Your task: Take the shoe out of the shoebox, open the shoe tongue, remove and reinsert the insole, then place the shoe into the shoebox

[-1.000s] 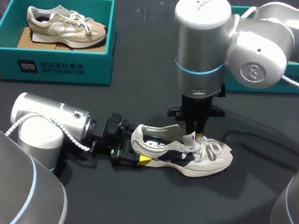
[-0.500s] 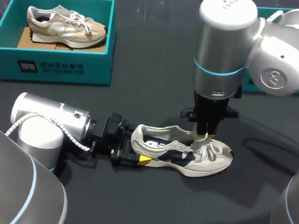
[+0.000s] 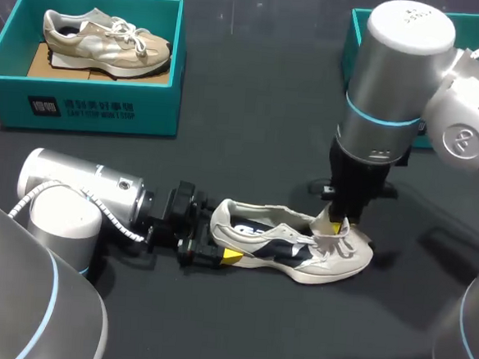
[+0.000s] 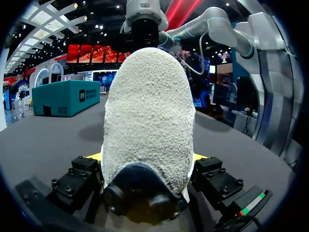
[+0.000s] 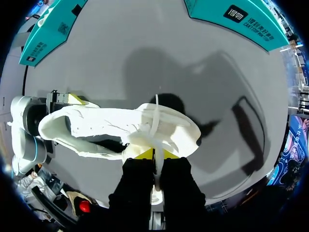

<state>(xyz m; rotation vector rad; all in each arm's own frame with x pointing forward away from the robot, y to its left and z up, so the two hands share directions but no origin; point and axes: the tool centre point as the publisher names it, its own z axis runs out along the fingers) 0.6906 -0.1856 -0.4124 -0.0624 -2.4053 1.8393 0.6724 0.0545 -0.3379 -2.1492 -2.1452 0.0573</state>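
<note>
My right gripper (image 3: 336,227), pinching the tongue (image 5: 155,116), has pulled it toeward while my left gripper (image 3: 216,253) clamps the heel of the shoe (image 3: 288,250), so the tongue is opening.

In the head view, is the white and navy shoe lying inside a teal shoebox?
No, this shoe lies on the dark table, outside the teal shoebox that holds a beige shoe.

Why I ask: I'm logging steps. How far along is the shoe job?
Done: the shoe lies out on the table. In hand: the left claw grips its heel and the right claw pinches the raised tongue. Left: the insole, seen inside, must come out and go back, then the shoe goes into a box.
</note>
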